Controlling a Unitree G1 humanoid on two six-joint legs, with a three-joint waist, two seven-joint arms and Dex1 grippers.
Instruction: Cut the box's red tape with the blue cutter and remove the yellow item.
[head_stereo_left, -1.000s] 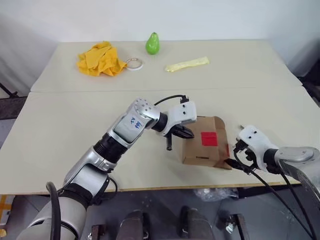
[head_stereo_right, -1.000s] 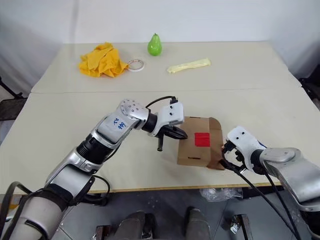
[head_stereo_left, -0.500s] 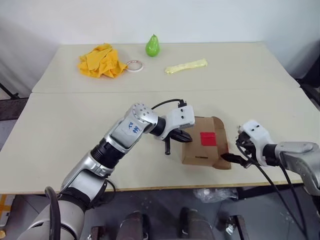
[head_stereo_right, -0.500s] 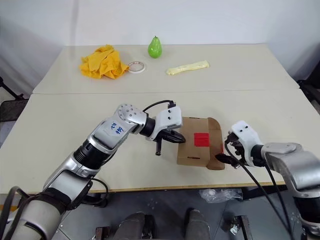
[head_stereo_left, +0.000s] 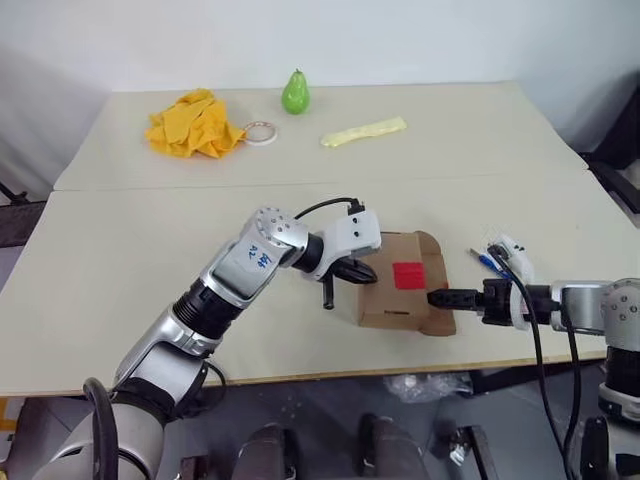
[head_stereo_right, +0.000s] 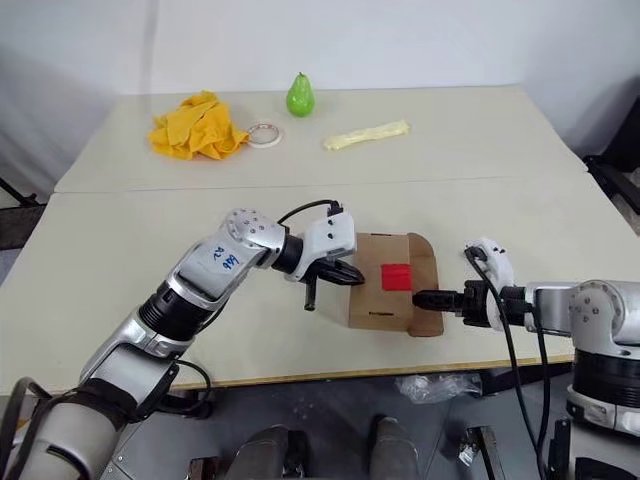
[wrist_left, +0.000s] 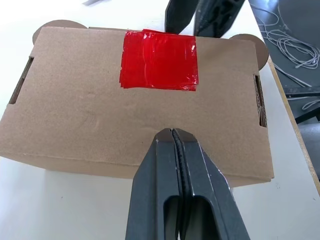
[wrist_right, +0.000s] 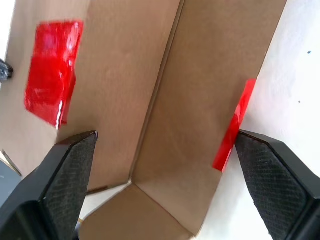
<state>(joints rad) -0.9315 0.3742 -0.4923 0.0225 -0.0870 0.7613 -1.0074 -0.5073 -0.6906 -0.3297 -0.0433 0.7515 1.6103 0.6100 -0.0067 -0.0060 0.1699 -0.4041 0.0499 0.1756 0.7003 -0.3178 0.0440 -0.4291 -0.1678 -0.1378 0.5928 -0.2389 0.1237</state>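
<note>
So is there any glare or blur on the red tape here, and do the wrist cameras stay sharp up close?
Left wrist view: the red tape is crisp, wrinkles visible, only faint sheen; the left gripper's fingers are sharp too. Right wrist view: a white glare streak on the tape, and the right gripper's fingers look soft at the edges. Head views: even light, soft shadows beside the box.

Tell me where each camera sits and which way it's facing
Left and right eye views: on the head, looking forward and down at the table; both arms show.
Left wrist view: on the left arm, facing the box top and red tape; its shut left end effector shows.
Right wrist view: on the right arm, facing the box's side; its open right end effector shows.
Shared: box and tape.
</note>
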